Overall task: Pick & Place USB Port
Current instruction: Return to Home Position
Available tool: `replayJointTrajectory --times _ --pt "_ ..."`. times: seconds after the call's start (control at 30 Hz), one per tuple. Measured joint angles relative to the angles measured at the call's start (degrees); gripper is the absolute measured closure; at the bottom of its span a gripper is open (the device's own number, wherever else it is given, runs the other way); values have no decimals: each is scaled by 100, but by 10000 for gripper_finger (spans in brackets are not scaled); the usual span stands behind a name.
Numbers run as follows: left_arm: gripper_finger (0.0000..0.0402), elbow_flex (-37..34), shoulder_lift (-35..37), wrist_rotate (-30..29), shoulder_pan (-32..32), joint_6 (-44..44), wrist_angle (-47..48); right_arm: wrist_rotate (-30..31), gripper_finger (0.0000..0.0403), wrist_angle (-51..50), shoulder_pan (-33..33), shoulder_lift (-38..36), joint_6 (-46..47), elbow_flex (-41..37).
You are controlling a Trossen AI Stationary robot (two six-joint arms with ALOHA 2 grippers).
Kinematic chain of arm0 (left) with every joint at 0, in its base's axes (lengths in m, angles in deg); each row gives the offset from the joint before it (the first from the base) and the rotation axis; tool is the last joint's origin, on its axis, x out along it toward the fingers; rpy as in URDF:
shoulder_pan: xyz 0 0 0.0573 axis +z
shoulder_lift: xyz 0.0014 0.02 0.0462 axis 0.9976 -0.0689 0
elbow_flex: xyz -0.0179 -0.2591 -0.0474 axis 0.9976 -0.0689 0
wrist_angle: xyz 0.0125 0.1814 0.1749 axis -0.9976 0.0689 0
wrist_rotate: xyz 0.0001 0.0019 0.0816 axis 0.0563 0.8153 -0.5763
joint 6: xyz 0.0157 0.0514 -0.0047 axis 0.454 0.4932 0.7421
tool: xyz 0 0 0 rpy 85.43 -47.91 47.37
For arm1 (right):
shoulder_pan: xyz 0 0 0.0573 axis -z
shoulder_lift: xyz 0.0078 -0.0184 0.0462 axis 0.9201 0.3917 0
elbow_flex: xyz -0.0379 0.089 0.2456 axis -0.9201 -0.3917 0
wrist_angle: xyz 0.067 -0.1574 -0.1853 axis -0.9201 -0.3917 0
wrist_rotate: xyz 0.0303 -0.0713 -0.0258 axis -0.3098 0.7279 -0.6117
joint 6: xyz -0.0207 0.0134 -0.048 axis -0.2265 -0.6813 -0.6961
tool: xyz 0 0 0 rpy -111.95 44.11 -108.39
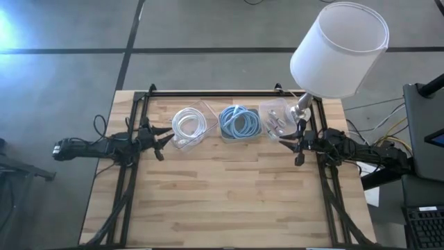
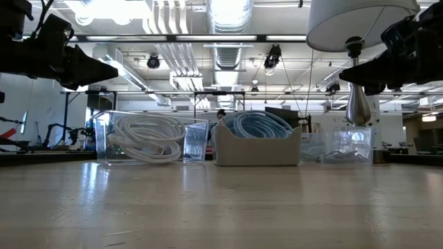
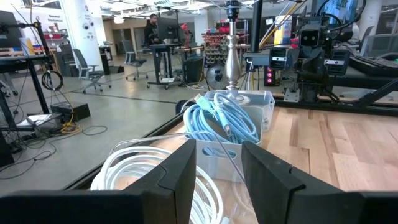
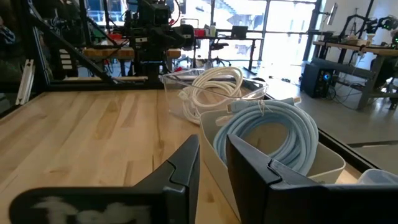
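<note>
Wooden table [image 1: 229, 201]: light blue cables [image 1: 228, 123] are coiled in the middle bin [image 2: 256, 153]. Left gripper [image 1: 166, 141] and right gripper [image 1: 291, 146] are parked at the sides, jaws apart (nothing held). No homing is underway; both arms are still.

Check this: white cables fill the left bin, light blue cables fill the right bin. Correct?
No. The light blue cables fill the middle bin, as the high view shows. The white cables do fill the left bin.
</note>
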Motion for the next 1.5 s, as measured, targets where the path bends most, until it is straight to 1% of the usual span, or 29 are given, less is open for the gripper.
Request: replayJointTrajectory --times 0.2,0.77,1.27,1.5 --pt "268 0 0 0 0 0 0 0 334 -1 0 0 0 2" --pt "268 0 0 0 0 0 0 0 312 -1 -1 0 0 2" --pt "268 0 0 0 0 1 0 2 335 -1 0 0 0 2" --pt "268 0 0 0 0 0 0 0 327 1 -1 0 0 2"
